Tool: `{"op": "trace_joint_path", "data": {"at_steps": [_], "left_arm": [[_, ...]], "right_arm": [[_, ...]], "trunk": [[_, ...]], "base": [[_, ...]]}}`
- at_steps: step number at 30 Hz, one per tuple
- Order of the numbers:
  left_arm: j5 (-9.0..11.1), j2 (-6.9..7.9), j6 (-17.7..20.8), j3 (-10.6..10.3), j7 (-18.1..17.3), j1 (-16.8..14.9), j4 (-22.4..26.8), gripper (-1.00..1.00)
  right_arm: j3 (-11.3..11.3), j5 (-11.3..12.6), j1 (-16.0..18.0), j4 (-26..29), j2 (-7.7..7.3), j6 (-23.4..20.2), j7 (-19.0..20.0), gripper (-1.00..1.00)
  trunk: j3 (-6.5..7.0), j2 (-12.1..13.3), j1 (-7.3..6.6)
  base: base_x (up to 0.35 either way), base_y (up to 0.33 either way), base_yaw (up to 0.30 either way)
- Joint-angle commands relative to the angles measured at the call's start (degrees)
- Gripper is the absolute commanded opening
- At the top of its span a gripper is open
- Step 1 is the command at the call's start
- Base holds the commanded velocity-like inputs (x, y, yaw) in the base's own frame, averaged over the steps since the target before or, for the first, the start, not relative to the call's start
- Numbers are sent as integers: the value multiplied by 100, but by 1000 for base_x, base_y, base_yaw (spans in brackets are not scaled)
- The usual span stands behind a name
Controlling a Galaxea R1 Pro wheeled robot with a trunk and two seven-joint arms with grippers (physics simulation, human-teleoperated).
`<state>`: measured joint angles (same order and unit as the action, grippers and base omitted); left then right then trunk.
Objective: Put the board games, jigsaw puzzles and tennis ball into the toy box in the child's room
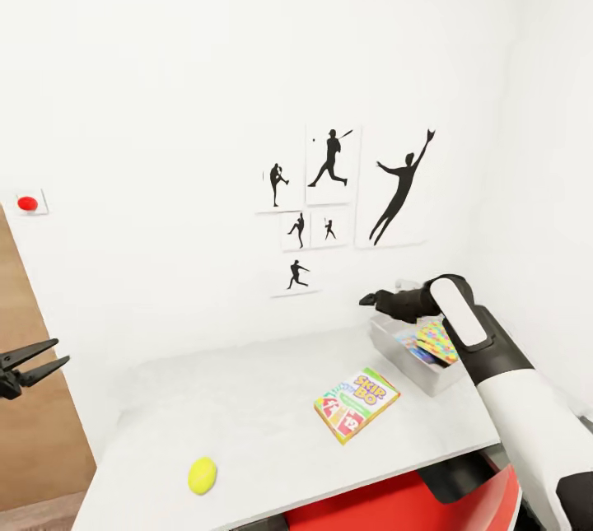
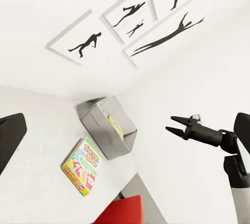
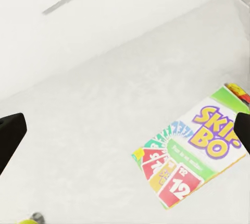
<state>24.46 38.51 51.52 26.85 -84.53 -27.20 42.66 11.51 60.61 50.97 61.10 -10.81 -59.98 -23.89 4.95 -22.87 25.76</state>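
Head view puts the Skip-Bo box (image 1: 357, 404) flat on the pale table (image 1: 247, 416), just beside the near wall of the toy box (image 1: 412, 362), which sits at the table's far right corner by the wall. In the toy box you can already see a multicoloured jigsaw puzzle (image 1: 436, 341) leaning over something blue, too covered to name. The tennis ball (image 1: 202, 475) lies well apart, near the front edge on your left.

Your right pincer (image 1: 368, 298) hangs over the toy box's far end, holding nothing, its fingers wide open. Your left pincer (image 1: 45, 355) waits off the table's left side, open and empty.

Judging from this, the Skip-Bo box is the likely next pick, and it could go badly: it lies flat with little edge to bite, so a shallow grasp may slip off or push it against the toy box wall. The ball may roll off the front edge if nudged.

The left wrist view gives what the head view hides: the toy box (image 2: 107, 127) seen from the side as a grey bin with the puzzle's edge showing inside, the Skip-Bo box (image 2: 82, 165) beside it, and your right pincer (image 2: 171, 124) in profile with nothing between its tips. The right wrist view shows the Skip-Bo box (image 3: 195, 148) close up, its lettering readable, and the ball (image 3: 27, 221) barely in frame.
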Motion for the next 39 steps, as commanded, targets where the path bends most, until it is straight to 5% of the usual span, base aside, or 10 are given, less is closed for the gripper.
{"op": "trace_joint_path", "data": {"at_steps": [1,11,20,39], "left_arm": [[-20,21,52,12,-2,-6,-3,100],[-19,12,52,4,-31,2,-3,100],[-20,23,52,5,-36,4,-3,100],[-20,25,52,0,-37,4,-3,100]], "right_arm": [[48,78,-32,-27,26,31,-93,100],[370,79,-170,-348,350,133,-67,100],[245,74,-191,-471,640,-2,-24,100],[268,69,-193,-501,676,-2,-27,100]], "trunk": [[-3,-5,2],[-3,-5,2],[-3,-5,2],[-3,-5,2]], "base": [[0,0,0],[0,0,0],[-54,50,0],[-7,46,0]]}}
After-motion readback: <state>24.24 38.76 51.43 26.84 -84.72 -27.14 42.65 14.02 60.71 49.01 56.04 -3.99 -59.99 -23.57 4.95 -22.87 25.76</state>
